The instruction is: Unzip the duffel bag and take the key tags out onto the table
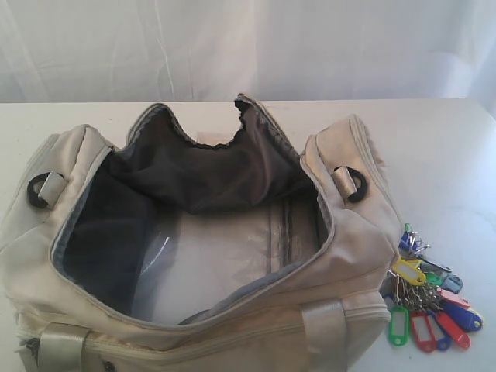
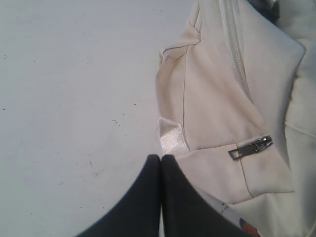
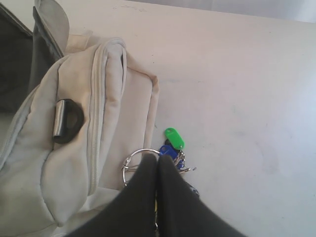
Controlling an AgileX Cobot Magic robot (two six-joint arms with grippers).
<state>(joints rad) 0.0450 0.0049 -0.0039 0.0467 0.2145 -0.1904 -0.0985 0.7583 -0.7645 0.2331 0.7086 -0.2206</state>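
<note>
The cream duffel bag (image 1: 341, 256) lies on the white table (image 1: 449, 155) with its top zipper open and its dark lining (image 1: 194, 170) showing. The key tags (image 1: 430, 298) lie on the table against the bag's right end, a bunch of red, blue, green and yellow tags. Neither gripper appears in the exterior view. My right gripper (image 3: 158, 159) is shut, hovering over the key tags (image 3: 174, 140) and their large metal ring (image 3: 131, 165), holding nothing. My left gripper (image 2: 161, 157) is nearly shut beside the bag's end (image 2: 212, 98).
A black D-ring (image 1: 356, 184) sits on the bag's right end and another (image 1: 37, 190) on the left end. A side-pocket zipper pull (image 2: 252, 147) lies closed near the left fingers. A white curtain hangs behind the table. Bare tabletop (image 2: 74, 74) spreads beside the bag.
</note>
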